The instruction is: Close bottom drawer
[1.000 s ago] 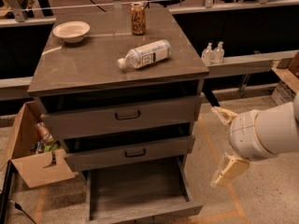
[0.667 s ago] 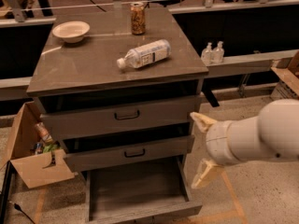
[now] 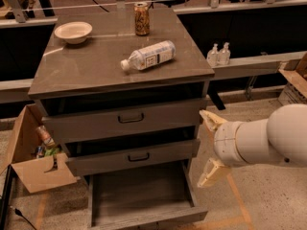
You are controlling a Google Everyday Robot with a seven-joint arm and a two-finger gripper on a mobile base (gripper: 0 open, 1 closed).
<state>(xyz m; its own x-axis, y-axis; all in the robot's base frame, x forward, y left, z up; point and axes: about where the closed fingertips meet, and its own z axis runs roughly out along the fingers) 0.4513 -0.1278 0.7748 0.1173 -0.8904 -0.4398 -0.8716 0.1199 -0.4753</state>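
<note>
The bottom drawer point(image 3: 140, 191) of the grey wood-grain cabinet is pulled far out, its wide shallow tray empty. Its front panel point(image 3: 153, 219) runs along the picture's lower edge and its handle is out of view. The two taller drawers above, the top one point(image 3: 125, 120) and the middle one point(image 3: 136, 157), stand slightly ajar. My gripper point(image 3: 209, 147) is open and empty. It hangs beside the cabinet's right front corner, level with the middle drawer, above the open drawer's right side. One cream finger point(image 3: 211, 120) points up-left and the other points down.
On the cabinet top are a white bowl point(image 3: 73, 31), a can point(image 3: 141, 18) and a water bottle point(image 3: 148, 55) lying on its side. An open cardboard box point(image 3: 33, 162) with items stands on the floor at left. Two small bottles point(image 3: 218, 54) sit on a ledge at right.
My arm has moved slightly left, bringing the gripper a little closer to the cabinet's right front corner. The drawers have not moved.
</note>
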